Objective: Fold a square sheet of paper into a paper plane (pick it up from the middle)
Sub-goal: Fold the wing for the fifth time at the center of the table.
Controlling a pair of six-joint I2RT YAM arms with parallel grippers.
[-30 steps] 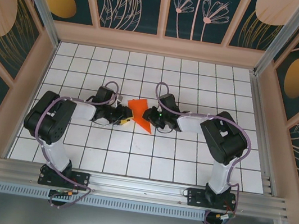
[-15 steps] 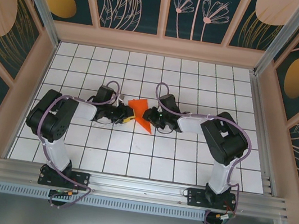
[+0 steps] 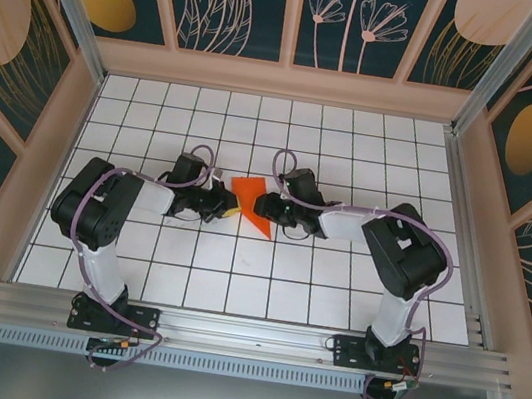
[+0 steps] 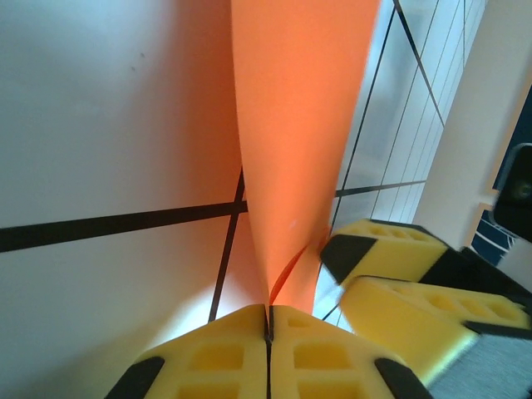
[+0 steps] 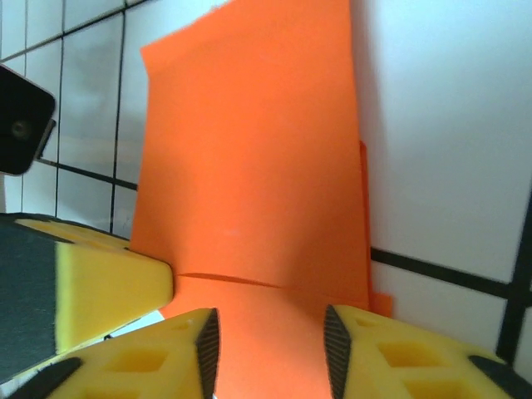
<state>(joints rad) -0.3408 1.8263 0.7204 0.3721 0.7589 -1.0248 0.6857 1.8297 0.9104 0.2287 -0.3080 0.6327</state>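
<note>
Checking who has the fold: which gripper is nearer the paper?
Left. The left gripper is shut on the paper's left edge. The right gripper is at the opposite edge, jaws apart with the paper between them, not clamped.

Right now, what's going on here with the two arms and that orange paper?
Both arms are working on a partly folded orange paper in the middle of the gridded table. The left claw is shut, pinching the paper. The right claw meets it from the other side, its jaws open with the paper lying between them. The shape is not yet a finished plane.
</note>
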